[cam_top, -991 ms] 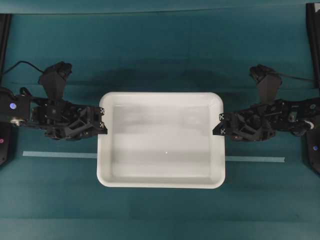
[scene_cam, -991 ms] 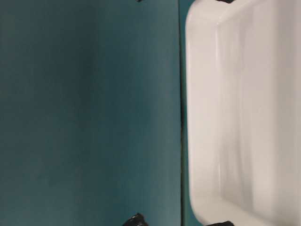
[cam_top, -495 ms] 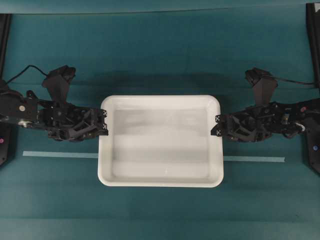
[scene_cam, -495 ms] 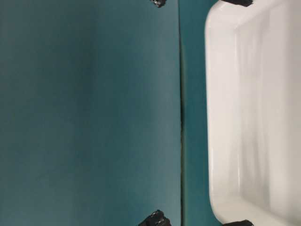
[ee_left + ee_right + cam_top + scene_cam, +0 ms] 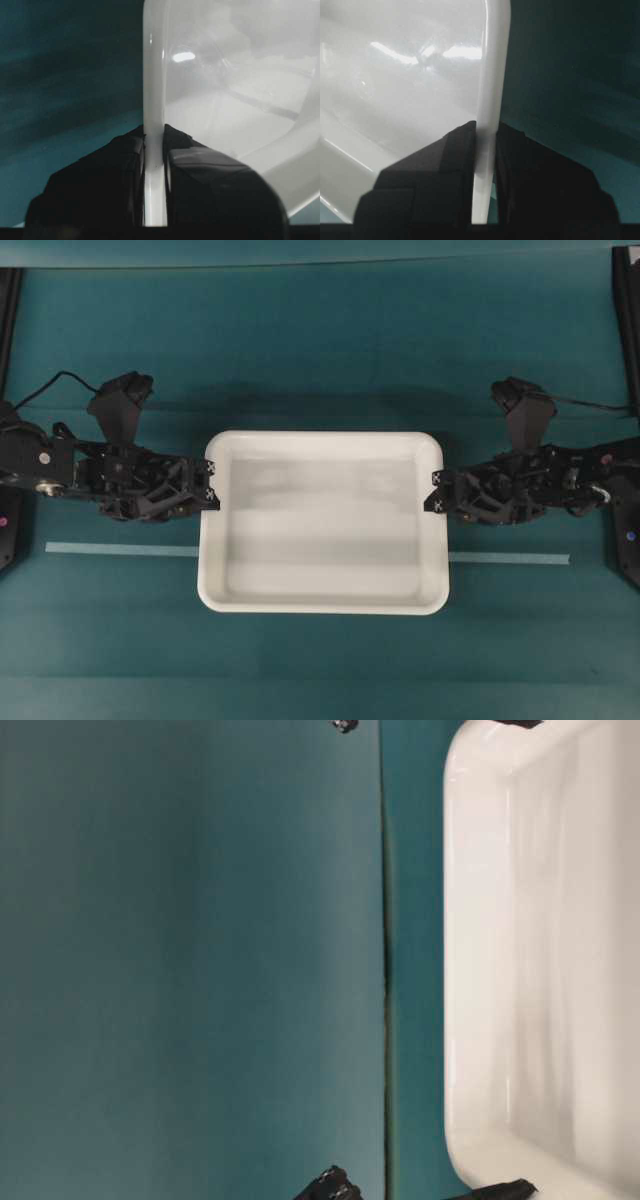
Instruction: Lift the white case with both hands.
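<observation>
**Both hands clamp the case rim; whether it is off the desk is not clear**

The white case (image 5: pixel 322 522) sits in the middle of the desk (image 5: pixel 320 350), with its long sides parallel to the near and far edges of the desk. A thin pale strip (image 5: pixel 120 549) runs across the desk and passes behind or under the case, nearer to the front edge.

The left hand (image 5: pixel 210 486) is clenched on the rim of the left short side of the case. In the left wrist view the two jaws press the thin white rim (image 5: pixel 154 125) from both sides, one jaw outside the case and one jaw inside. The right hand (image 5: pixel 432 492) grasps the rim of the right short side in the same way. In the right wrist view the rim (image 5: pixel 490 100) stands between the two dark jaws with no visible gap. Both hands hold at about the same place, a little toward the far edge of the desk.

I judge that the grasping part of the task is done. The lift itself is done too, and the case has been lowered again; whether it already rests on the desk is what I cannot confirm. The table-level view shows only one side of the case (image 5: pixel 540 960) against the teal surface, and the overhead view does not tell clearly if the bottom is off the desk. What is left, as far as I can see, is to set the case down and let go with both hands.
</observation>
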Robot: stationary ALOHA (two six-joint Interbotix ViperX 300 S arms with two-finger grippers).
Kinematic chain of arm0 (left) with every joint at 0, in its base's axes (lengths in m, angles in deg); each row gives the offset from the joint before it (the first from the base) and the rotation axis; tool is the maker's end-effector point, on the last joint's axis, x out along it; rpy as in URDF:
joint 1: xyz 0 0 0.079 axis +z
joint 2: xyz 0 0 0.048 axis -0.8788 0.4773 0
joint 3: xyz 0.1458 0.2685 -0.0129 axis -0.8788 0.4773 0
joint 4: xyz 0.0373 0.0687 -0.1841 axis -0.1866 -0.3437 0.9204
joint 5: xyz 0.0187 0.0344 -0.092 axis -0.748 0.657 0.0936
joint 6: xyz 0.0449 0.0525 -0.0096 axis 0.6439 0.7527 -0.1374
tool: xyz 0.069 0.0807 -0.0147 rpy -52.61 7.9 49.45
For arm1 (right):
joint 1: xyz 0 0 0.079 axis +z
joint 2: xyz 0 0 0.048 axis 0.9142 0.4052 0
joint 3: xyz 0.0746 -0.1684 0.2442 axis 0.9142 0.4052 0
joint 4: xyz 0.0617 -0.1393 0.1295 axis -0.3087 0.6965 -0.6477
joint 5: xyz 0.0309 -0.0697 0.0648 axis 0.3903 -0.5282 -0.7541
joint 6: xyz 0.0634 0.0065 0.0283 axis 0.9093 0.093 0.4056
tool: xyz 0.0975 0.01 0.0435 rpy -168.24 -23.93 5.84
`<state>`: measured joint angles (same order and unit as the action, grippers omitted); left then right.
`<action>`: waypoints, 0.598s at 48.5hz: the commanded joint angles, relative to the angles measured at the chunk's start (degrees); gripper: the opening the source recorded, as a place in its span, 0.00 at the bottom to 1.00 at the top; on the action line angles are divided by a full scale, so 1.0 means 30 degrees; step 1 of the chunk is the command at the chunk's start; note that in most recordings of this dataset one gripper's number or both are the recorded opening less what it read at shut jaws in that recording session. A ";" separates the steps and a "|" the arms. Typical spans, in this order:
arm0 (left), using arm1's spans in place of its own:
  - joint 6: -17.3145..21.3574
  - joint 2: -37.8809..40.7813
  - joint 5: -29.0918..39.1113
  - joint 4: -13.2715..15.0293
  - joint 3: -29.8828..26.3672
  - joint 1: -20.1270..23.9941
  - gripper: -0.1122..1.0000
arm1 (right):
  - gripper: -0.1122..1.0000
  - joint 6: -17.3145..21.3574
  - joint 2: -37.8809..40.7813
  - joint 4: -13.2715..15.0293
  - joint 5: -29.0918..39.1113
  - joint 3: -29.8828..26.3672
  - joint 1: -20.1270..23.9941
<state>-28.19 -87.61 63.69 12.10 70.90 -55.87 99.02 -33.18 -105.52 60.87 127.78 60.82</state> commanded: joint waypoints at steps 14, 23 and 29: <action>0.0703 0.0381 -0.1025 -0.0029 0.0352 0.0146 0.15 | 0.71 -0.0264 -0.0293 0.0059 0.0410 0.0352 0.0117; 0.0820 0.0322 -0.1172 -0.0029 0.0029 0.0146 0.36 | 0.82 -0.0264 -0.0645 0.0059 -0.0059 0.0322 0.0000; 0.0791 0.0322 -0.1172 -0.0029 -0.0352 0.0117 0.71 | 0.82 -0.0322 -0.0879 0.0088 0.0000 0.0322 -0.0088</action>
<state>-25.90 -87.34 60.53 12.10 71.08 -55.52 98.32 -36.08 -105.43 61.23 129.27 60.73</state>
